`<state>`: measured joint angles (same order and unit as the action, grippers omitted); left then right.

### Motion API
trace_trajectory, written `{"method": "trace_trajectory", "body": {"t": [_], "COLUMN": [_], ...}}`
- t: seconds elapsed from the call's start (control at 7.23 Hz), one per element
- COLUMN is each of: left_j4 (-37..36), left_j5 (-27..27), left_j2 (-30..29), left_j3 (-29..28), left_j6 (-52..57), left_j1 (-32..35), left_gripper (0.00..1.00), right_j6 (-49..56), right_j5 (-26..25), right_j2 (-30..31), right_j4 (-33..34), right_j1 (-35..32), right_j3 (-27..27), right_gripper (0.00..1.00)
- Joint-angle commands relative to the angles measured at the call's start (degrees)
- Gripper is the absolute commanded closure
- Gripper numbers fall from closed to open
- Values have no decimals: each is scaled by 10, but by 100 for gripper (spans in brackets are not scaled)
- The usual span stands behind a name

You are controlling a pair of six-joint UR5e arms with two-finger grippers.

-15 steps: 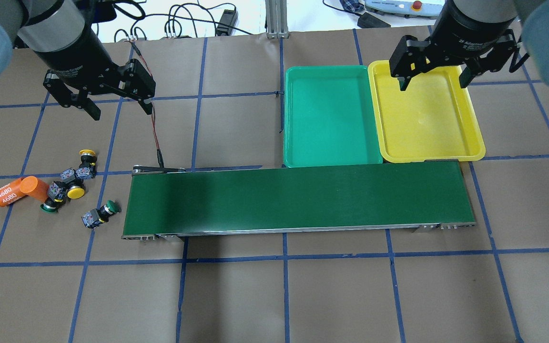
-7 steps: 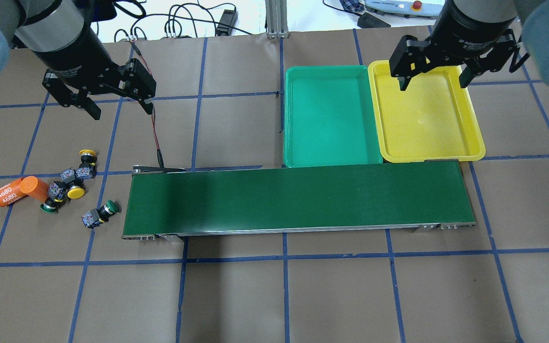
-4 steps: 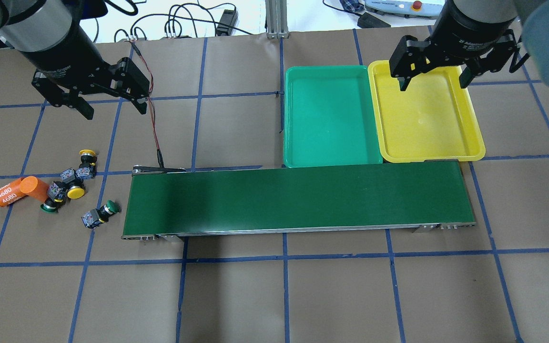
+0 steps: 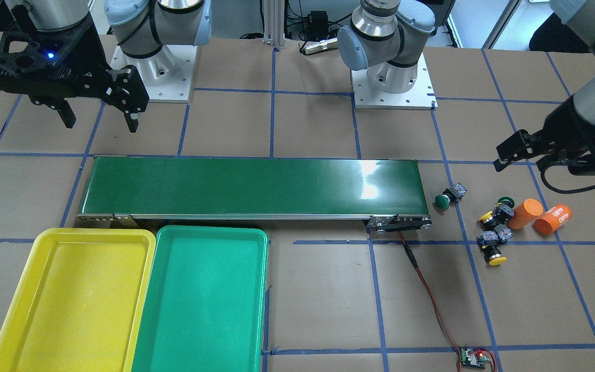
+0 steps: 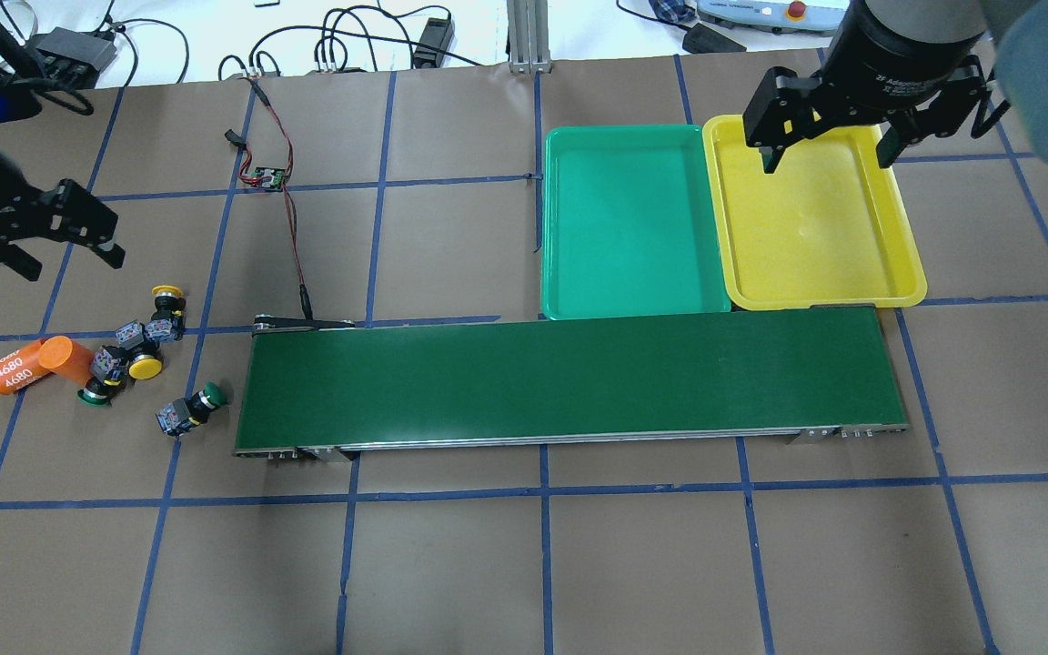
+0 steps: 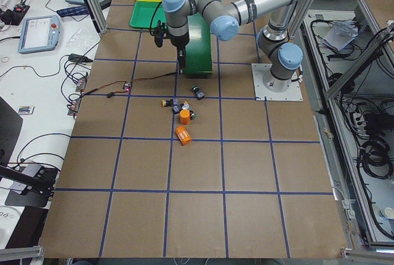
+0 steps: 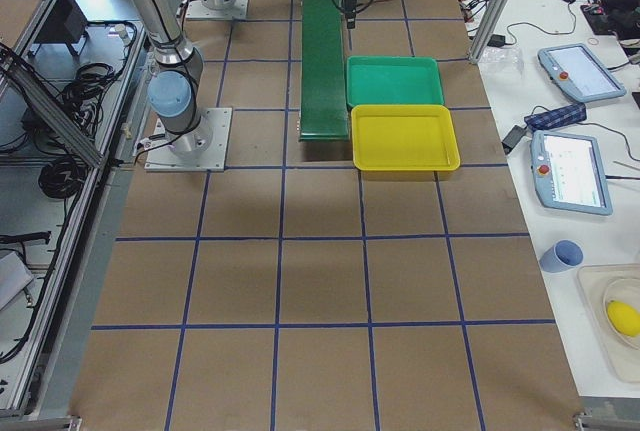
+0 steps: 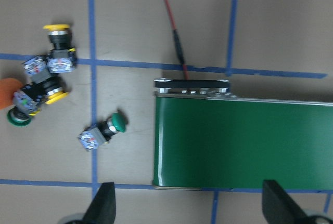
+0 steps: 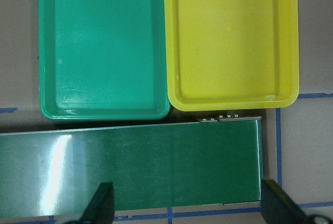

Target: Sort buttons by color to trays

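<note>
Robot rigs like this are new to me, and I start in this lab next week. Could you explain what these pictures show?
Two robot arms stand bolted to a table, each ending in a two-fingered hand. One camera looks over the robot's shoulders, one faces it, two watch from the table's ends, and one rides on each wrist. The left hand hangs open near four push-buttons, two green and two yellow, lying beside orange cylinders. The right hand hangs open over the end of a dark green conveyor belt, next to the yellow and green trays. The belt runs from the buttons toward the trays. Neither hand holds anything.

Glossy plastic trays, matt paper table
</note>
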<state>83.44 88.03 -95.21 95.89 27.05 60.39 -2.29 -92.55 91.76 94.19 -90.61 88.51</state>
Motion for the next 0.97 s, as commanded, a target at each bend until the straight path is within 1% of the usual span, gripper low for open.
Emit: {"method": "trace_trajectory", "body": {"t": [0.0, 0.14, 0.28, 0.41, 0.55, 0.69, 0.83], "left_j4": [-50, -61, -91, -126, -171, -204, -258], "left_j5": [2, 2, 3, 3, 3, 3, 1], "left_j2": [-57, -83, -110, -131, -157, -177, -200], "left_j3": [2, -3, -4, -1, 12, 9, 16], "left_j6": [185, 259, 336, 426, 588, 647, 664], "left_j1": [-91, -140, -168, -178, -195, -209, -210], "left_gripper": [0, 0, 0, 0, 0, 0, 0], "right_j6": [0, 0, 0, 0, 0, 0, 0], "right_j5": [0, 0, 0, 0, 0, 0, 0], "right_j2": [0, 0, 0, 0, 0, 0, 0], "right_j4": [0, 0, 0, 0, 0, 0, 0], "right_j1": [0, 0, 0, 0, 0, 0, 0], "right_j3": [0, 0, 0, 0, 0, 0, 0], "right_gripper": [0, 0, 0, 0, 0, 0, 0]}}
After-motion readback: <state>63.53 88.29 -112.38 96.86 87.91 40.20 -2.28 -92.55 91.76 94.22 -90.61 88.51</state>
